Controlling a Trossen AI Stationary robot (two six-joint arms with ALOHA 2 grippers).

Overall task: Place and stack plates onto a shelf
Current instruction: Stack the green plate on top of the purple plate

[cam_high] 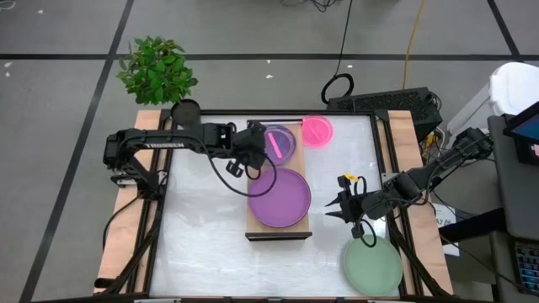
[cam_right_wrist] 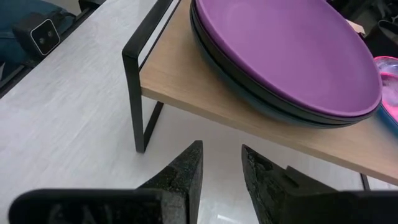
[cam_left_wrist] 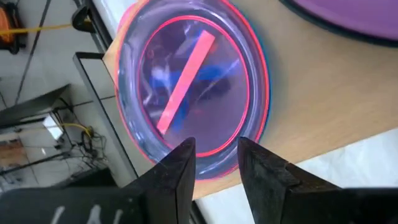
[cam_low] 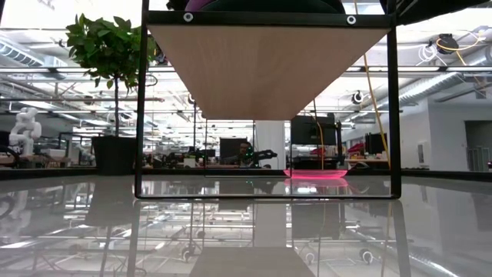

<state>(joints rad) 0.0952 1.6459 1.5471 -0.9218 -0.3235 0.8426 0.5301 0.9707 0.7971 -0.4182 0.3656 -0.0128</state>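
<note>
- Hovering over the far end of the shelf (cam_high: 278, 220): left gripper (cam_left_wrist: 214, 163), fingers apart, straddling the near rim of a translucent stack of small plates (cam_left_wrist: 193, 81) (pink strip visible through the top one).
- Resting on the shelf's nearer half: large purple plate (cam_high: 279, 197) atop darker ones.
- Waiting beside the shelf: right gripper (cam_right_wrist: 221, 165), fingers slightly apart, holding nothing.
- Lying on the table (cam_high: 202, 252): pink plate (cam_high: 317, 130), sage-green plate (cam_high: 371, 265).

Shelf (cam_high: 278, 229): mid surface (cam_high: 202, 252)
On shelf: large plate stack (cam_high: 279, 197) at near end, small plate stack (cam_high: 280, 143) at far end
Right of shelf's far end: small plate (cam_high: 317, 130) on surface
Near right corner: large plate (cam_high: 372, 266)
Far left corner: plant (cam_high: 157, 69)
</note>
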